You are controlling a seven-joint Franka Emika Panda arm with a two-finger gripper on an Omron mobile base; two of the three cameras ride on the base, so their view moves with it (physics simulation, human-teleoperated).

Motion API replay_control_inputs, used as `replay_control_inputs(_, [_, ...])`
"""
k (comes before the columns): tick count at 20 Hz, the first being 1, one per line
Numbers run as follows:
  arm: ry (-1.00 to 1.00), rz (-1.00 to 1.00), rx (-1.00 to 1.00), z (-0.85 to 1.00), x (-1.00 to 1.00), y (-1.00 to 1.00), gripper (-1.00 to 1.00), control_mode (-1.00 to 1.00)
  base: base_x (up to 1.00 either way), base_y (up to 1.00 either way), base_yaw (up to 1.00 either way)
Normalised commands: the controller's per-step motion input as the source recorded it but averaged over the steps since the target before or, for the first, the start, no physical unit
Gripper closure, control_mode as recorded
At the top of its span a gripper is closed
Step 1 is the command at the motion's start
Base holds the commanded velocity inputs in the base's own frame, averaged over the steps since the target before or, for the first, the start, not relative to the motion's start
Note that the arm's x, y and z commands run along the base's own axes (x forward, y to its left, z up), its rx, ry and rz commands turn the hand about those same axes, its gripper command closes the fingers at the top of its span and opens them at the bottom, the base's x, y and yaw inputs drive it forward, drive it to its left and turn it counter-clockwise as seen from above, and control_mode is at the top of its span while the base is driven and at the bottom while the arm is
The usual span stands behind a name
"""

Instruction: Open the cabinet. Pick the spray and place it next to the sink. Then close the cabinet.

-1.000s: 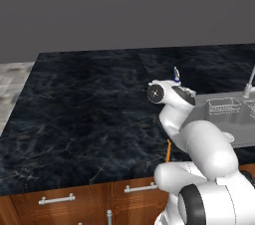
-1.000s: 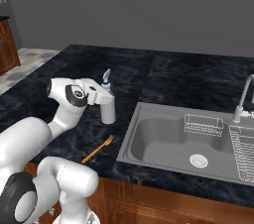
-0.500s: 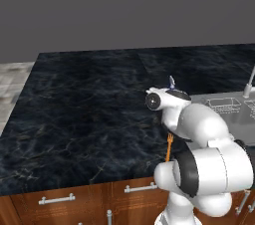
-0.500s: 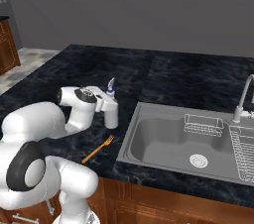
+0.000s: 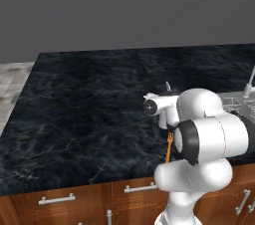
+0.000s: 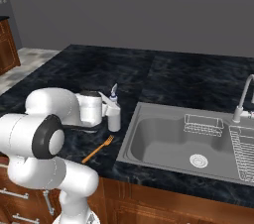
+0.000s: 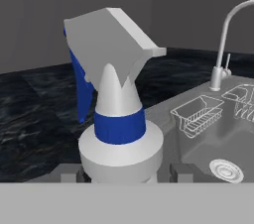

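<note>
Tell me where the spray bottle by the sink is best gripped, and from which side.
Grip the round body of the spray bottle, below the trigger head, coming level from the side away from the sink. It stands upright, and the hand holds it this way now.

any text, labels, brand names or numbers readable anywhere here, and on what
None: no readable text in any view.
The spray is plain grey, white and blue, with no label on the part that shows.
The sink, the faucet, the black counter and the orange fork carry no marks.
</note>
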Motion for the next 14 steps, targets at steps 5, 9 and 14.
replay_control_inputs(5, [0.00,0.00,0.00,-0.38,0.20,0.00,1.00,-1.00,0.00,0.00,0.00])
replay_control_inputs(9, [0.00,0.00,0.00,-0.31,0.17,0.00,1.00,-1.00,0.00,0.00,0.00])
replay_control_inputs(14, [0.00,0.00,0.00,-0.40,0.03,0.00,1.00,-1.00,0.00,0.00,0.00])
